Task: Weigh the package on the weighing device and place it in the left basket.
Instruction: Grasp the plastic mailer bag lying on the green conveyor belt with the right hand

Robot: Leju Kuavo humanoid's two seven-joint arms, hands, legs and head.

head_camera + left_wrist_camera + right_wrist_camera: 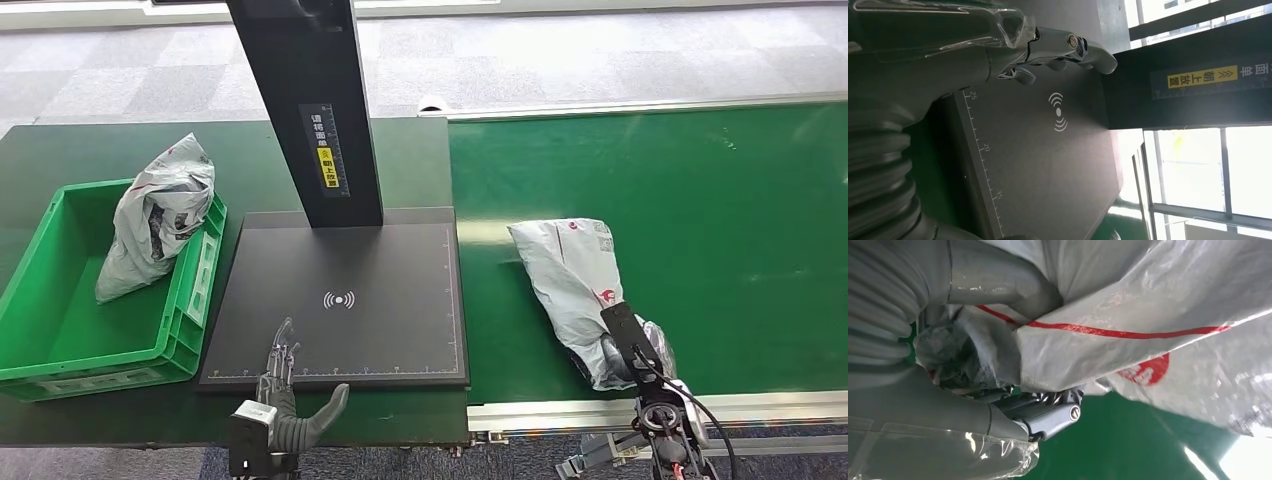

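Green basket [60,335] with bag [155,215] beside scale [340,300].

A green conveyor belt [700,200] runs beside a dark green table [100,150], grey tiled floor [500,60] beyond.

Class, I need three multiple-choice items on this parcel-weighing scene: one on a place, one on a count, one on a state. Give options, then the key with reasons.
1. Where does the left hand rest?
A. in the green basket
B. at the near edge of the black weighing plate
C. on the conveyor belt

2. How many grey packages are visible?
A. one
B. two
C. four

3. What is the right hand doing?
A. gripping a package
B. hanging open above the plate
C. pressing the basket rim

Key:
1 B: its fingers lie over the weighing plate by the ruler marks.
2 B: one package in the green basket, the other on the conveyor belt.
3 A: the right wrist view shows the belt package bunched in its grasp.
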